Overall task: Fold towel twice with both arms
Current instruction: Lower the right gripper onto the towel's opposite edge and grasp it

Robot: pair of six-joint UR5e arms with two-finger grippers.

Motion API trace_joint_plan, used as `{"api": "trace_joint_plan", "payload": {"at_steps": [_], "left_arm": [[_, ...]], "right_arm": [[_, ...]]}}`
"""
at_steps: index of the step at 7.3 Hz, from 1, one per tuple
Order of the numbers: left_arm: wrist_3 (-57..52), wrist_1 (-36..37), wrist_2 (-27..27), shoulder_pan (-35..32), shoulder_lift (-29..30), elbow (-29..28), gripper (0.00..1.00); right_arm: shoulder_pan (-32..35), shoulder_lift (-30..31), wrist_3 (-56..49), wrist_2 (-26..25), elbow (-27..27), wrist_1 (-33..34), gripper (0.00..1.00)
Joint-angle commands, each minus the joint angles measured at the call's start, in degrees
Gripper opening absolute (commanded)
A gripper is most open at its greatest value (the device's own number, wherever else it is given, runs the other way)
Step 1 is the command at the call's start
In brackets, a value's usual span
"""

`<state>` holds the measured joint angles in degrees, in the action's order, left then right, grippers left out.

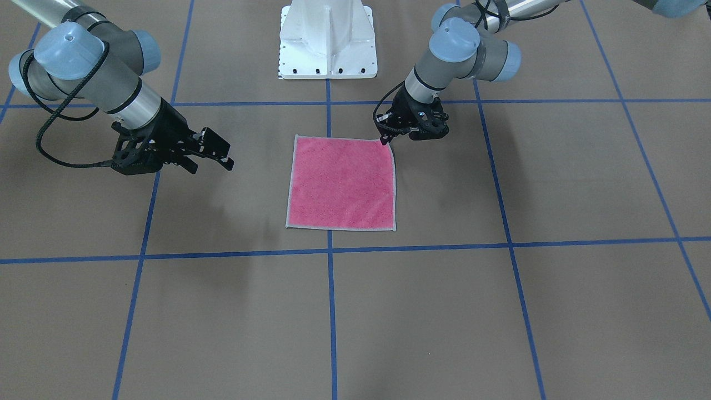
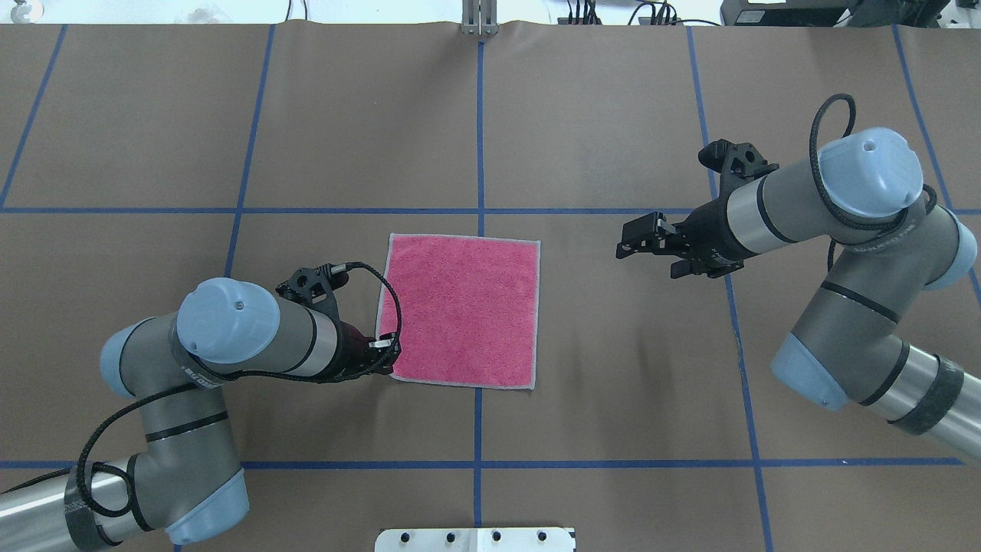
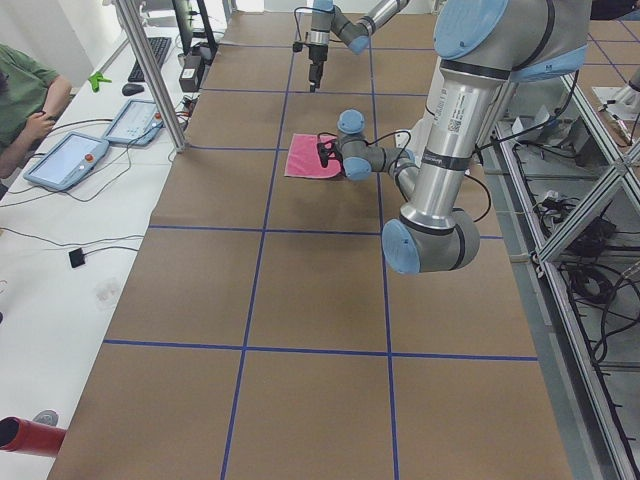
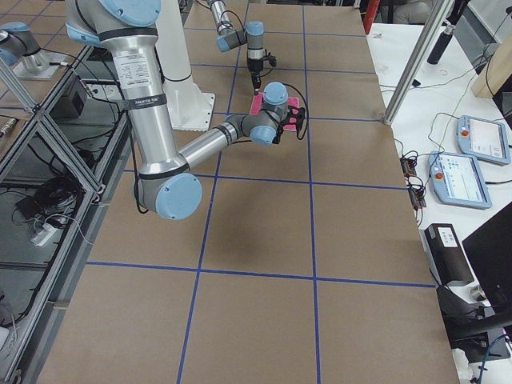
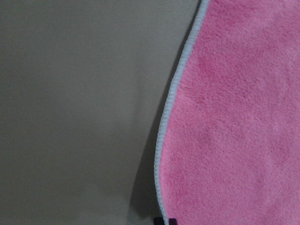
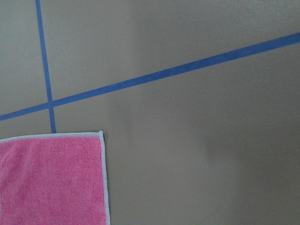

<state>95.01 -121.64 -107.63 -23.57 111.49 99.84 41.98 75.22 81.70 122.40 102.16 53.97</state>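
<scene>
Seemingly, towel (image 1: 341, 183) corner at left claw (image 1: 385, 140).

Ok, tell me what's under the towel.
The towel lies flat, pink face up, on the brown table. A blue tape line runs in under its far edge and out from its near edge. Its lower face and the covered tape are hidden.
</scene>
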Motion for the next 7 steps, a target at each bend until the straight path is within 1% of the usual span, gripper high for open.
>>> {"api": "trace_joint_plan", "payload": {"at_steps": [1,2,3,4,5,6,7], "left_arm": [[1.7,0.0,0.0,0.1,0.4,0.3,0.00],[1.8,0.1,0.0,0.1,0.4,0.9,0.00],[2.3,0.0,0.0,0.0,0.4,1.0,0.00],[2.3,0.0,0.0,0.1,0.4,1.0,0.00],[2.3,0.0,0.0,0.1,0.4,0.9,0.00],[2.3,0.0,0.0,0.1,0.4,0.9,0.00],[2.3,0.0,0.0,0.0,0.3,0.8,0.00]], "right_arm": [[-2.4,-1.3,4.7,-0.1,0.1,0.2,0.98],[-6.2,-4.2,10.1,-3.4,-0.1,2.0,0.98],[-9.3,-7.2,10.4,-7.4,-0.4,6.5,0.98],[-11.0,-9.1,10.5,-9.5,-0.5,9.3,0.98],[-12.5,-9.4,10.8,-9.7,-0.5,9.4,0.98],[-14.6,-9.3,11.4,-11.6,-0.5,9.5,0.98],[-16.4,-10.0,12.5,-12.7,-0.6,9.7,0.95]]}}
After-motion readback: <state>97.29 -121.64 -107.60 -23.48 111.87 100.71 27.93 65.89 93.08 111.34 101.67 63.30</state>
